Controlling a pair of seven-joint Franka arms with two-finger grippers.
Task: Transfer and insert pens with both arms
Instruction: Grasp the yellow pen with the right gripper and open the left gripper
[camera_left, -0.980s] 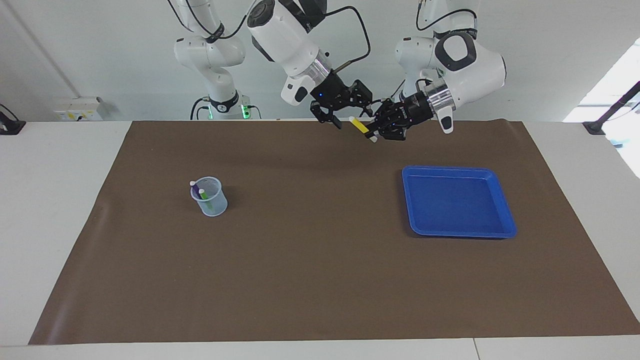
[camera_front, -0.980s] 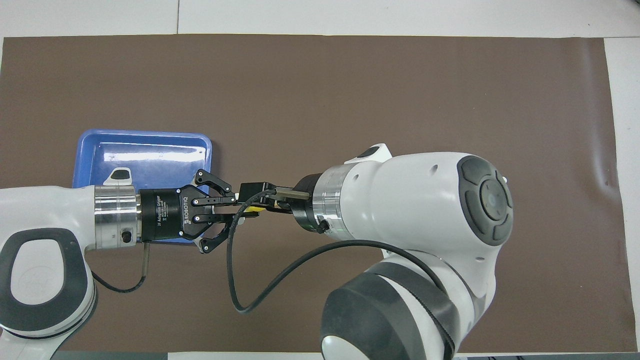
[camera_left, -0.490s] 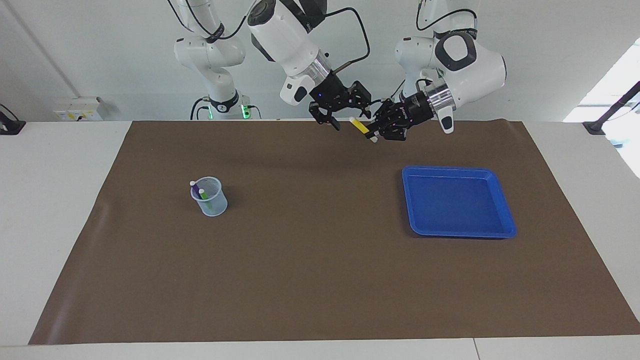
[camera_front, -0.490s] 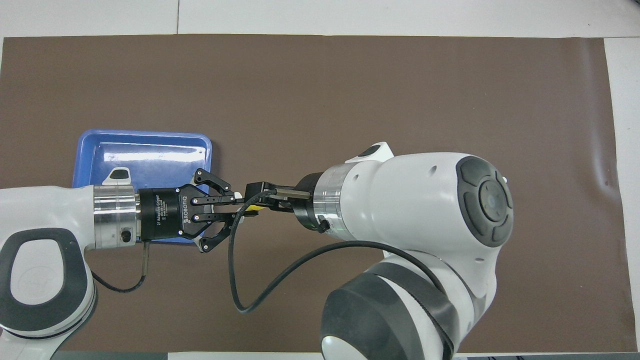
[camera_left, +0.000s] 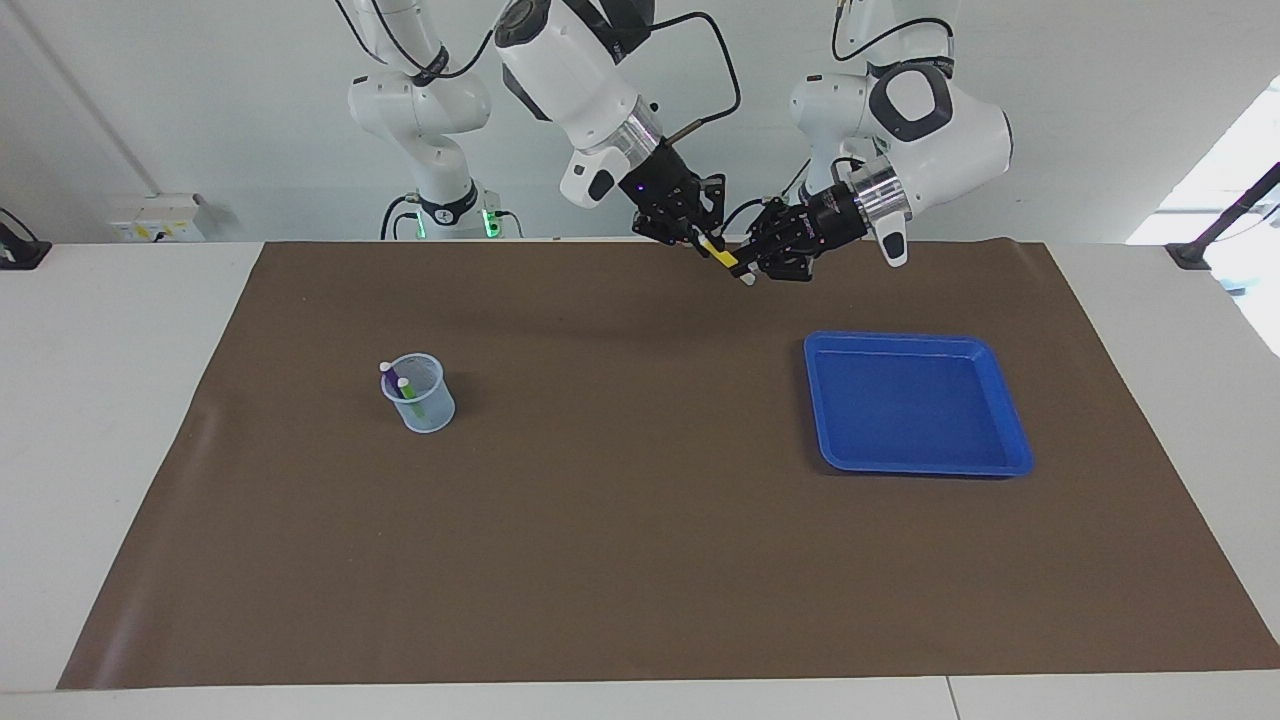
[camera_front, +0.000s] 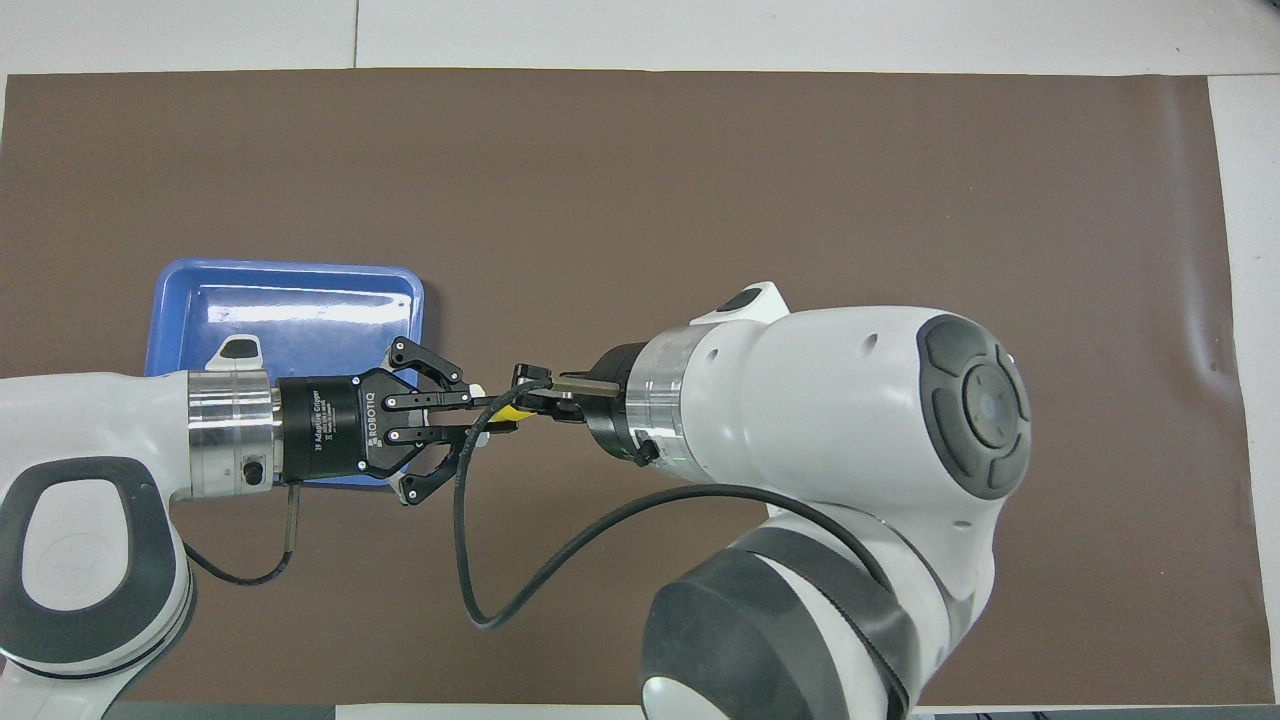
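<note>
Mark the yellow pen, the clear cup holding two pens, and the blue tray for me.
Slim yellow marker pen (camera_left: 722, 256): facing view, on its yellow barrel between the two grippers.
Clear plastic cup (camera_left: 428, 408): facing view, on its side wall.
Blue square plastic tray (camera_left: 916, 466): facing view, on the rim farthest from the robots.

Three pens (camera_left: 724, 257), one cup (camera_left: 420, 393), one tray (camera_left: 914, 404)

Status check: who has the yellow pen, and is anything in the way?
Left claw and right claw both shut on yellow pen, raised over the mat. Purple and green pens in cup. Nothing in the way.
</note>
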